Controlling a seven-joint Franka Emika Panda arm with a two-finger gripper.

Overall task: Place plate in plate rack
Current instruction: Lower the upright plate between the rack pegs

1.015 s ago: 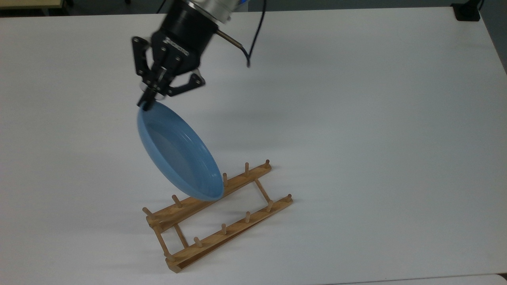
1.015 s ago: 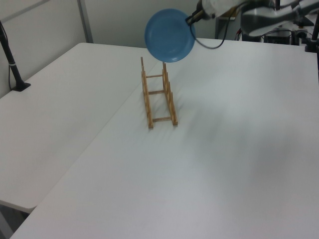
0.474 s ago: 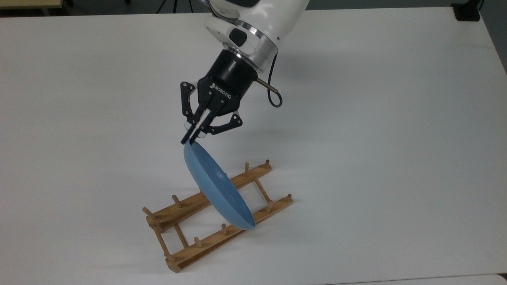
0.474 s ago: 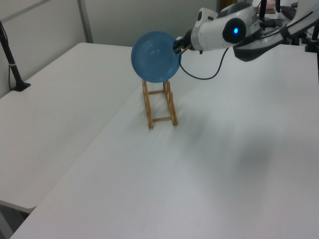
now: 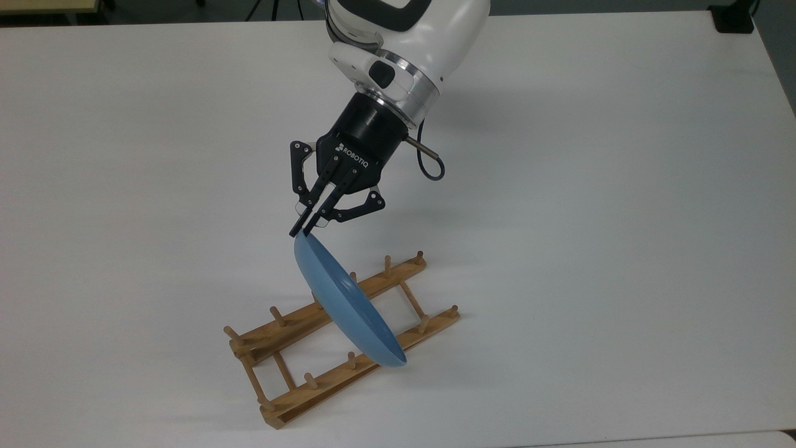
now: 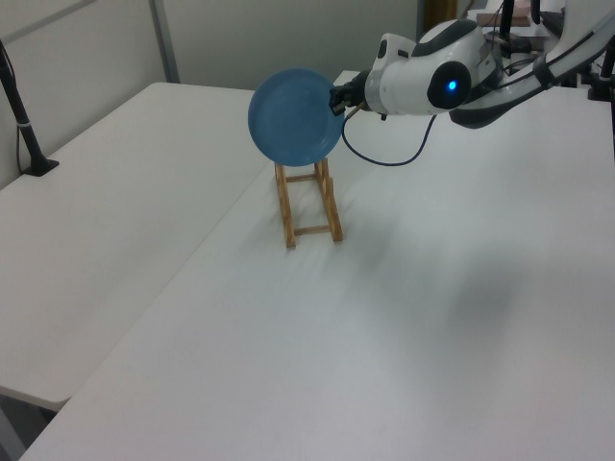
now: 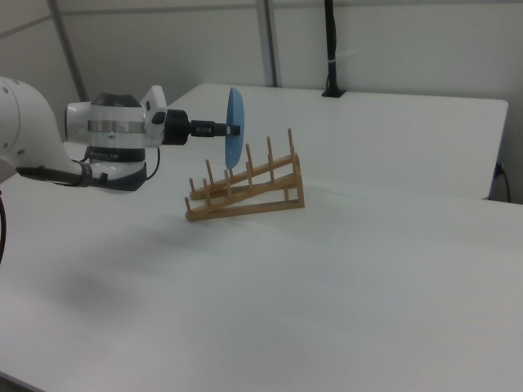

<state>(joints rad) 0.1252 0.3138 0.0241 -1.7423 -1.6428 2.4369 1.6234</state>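
While held on edge above the middle of the plate rack (image 5: 348,339), the plate (image 5: 348,308) was recorded as light blue, round and shallow, its disc crossing both rails in the top view. Whether its lower rim touched the wood could not be told; in the right view it appeared to hang just over the pegs. The plate's side rim was clamped between the closed fingers of the gripper (image 5: 303,229), which reached in from the side on a white arm (image 5: 404,37) with a black cable (image 5: 429,163) looped beside the wrist. The rack, light wood with upright pegs along each rail, stood on a white table (image 5: 622,249), sloping in the right view. Risk noted: the rim may be set onto a peg top rather than between pegs, so that the plate tips or rolls on release. The light rack could also be pushed aside by a skewed descent.
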